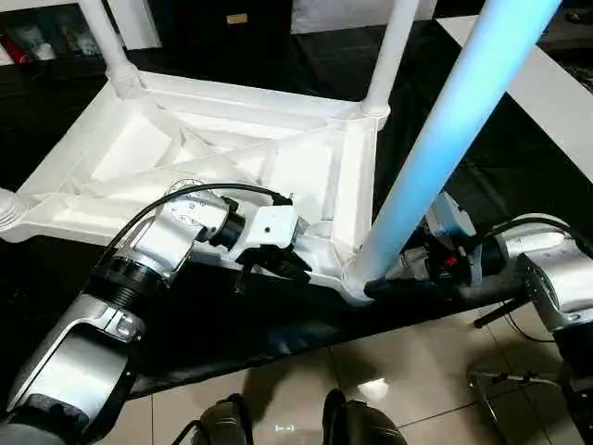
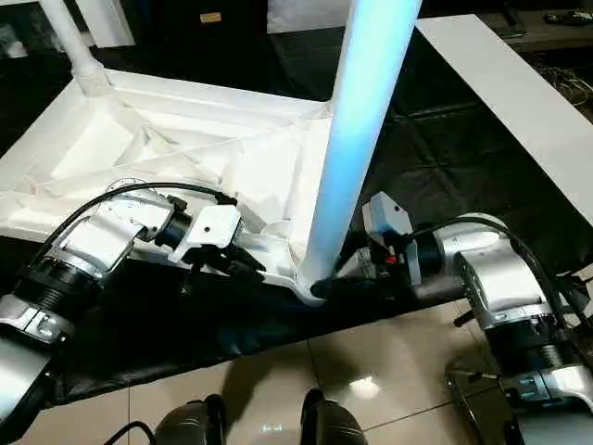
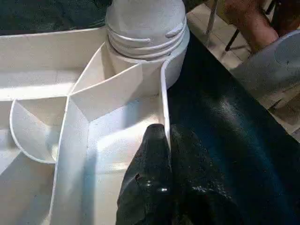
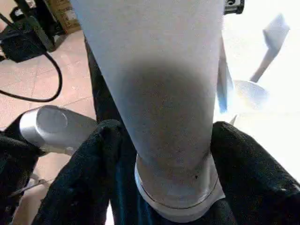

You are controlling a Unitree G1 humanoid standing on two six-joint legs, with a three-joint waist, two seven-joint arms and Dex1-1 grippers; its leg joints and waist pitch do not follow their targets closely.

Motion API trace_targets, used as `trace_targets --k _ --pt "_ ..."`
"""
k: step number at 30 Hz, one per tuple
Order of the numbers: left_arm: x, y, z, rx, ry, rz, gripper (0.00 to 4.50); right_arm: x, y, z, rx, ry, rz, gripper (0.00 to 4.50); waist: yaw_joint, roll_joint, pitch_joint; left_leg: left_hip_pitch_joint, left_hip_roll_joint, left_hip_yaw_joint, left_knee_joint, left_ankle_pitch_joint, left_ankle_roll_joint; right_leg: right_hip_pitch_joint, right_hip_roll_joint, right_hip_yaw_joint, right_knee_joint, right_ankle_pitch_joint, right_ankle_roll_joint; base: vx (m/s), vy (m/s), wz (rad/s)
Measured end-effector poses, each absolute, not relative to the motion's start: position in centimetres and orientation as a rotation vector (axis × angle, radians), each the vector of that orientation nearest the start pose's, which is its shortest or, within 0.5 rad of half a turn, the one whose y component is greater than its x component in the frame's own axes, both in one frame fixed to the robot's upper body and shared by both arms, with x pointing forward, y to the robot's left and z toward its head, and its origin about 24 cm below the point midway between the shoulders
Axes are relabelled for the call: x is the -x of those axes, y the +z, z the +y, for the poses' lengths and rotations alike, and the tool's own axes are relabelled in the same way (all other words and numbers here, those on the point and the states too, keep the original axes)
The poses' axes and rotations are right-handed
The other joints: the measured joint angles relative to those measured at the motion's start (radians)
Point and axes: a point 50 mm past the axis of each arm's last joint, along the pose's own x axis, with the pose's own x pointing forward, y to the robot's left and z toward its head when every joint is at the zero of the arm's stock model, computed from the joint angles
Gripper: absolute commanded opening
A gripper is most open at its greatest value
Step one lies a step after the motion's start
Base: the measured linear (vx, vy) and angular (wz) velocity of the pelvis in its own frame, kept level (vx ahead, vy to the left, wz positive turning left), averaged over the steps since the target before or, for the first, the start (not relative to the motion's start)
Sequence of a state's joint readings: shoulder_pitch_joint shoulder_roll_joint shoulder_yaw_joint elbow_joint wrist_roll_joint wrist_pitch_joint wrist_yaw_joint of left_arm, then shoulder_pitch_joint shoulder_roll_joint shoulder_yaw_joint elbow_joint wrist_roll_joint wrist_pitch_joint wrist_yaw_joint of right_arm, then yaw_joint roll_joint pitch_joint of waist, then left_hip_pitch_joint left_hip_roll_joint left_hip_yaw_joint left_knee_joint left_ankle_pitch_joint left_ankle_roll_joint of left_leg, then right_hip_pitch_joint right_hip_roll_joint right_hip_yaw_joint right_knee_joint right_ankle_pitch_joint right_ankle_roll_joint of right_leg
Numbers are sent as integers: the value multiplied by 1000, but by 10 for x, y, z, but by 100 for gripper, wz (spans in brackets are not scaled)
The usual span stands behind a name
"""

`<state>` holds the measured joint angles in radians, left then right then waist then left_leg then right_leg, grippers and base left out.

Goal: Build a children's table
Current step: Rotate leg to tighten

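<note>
On the black table cover (image 1: 278, 324), the white table top (image 1: 139, 148) is laid upside down, its ribbed underside turned upward. Legs are seen standing in the corner sockets: two at the far corners (image 1: 104, 37) (image 1: 394, 51), and a near leg (image 2: 357, 139) rising from the corner socket (image 2: 310, 283) closest to the robot, at the cover's edge above the tiled floor (image 1: 389, 371). The left gripper (image 3: 166, 140) is pressed together on the thin outer rim (image 3: 164, 103) of the top, one black finger (image 3: 147, 159) inside the rim and the other outside, just beside the socket holding the near leg. The right gripper (image 4: 164, 154) is placed around the base of the near leg, a black finger (image 4: 93, 159) on each side; whether the pads are touching the leg or standing slightly off it cannot be told. A person's hand (image 3: 248, 23) is seen at the edge of the left wrist view
</note>
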<state>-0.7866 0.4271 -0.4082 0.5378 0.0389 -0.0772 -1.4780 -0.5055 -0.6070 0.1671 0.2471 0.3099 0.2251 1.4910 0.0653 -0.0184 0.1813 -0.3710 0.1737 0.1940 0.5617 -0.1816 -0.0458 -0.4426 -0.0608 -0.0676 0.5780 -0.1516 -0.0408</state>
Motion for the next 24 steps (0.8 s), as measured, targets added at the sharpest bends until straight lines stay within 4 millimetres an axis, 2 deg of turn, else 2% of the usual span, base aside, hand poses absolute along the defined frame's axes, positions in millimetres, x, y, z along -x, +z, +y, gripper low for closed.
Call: trace_targets --k 9,14,16,18,21,24 --pt "-326 112 111 -751 -1694 312 0 -293 116 -178 255 1528 275 215 2 0 0 1 0 0 2 0 0 1 0 0 0 0 0 0 0 0" --pt "-329 112 114 -645 -1628 381 0 -296 113 -169 175 1438 286 202 -8 0 0 4 1 0 2 0 0 4 0 0 1 2 -3 0 0 0" --pt "-334 111 115 -577 -1531 402 0 -300 112 -166 141 1322 261 200 -15 -1 1 5 1 0 2 0 -1 6 0 0 0 0 1 0 0 0" --pt "-342 111 113 -510 -1391 404 0 -309 109 -162 97 1140 226 200 -31 -2 1 5 0 0 3 -1 -6 6 0 0 -1 -1 2 0 0 0" --pt "-348 110 100 -449 -1294 392 0 -318 108 -159 56 947 198 197 -48 -3 2 5 0 0 3 0 -8 7 0 0 -4 -1 2 0 0 0" --pt "-355 109 89 -385 -1162 375 0 -331 108 -144 -18 704 176 196 -61 -4 1 6 -1 0 3 0 -8 6 0 1 -4 -1 2 0 0 0"
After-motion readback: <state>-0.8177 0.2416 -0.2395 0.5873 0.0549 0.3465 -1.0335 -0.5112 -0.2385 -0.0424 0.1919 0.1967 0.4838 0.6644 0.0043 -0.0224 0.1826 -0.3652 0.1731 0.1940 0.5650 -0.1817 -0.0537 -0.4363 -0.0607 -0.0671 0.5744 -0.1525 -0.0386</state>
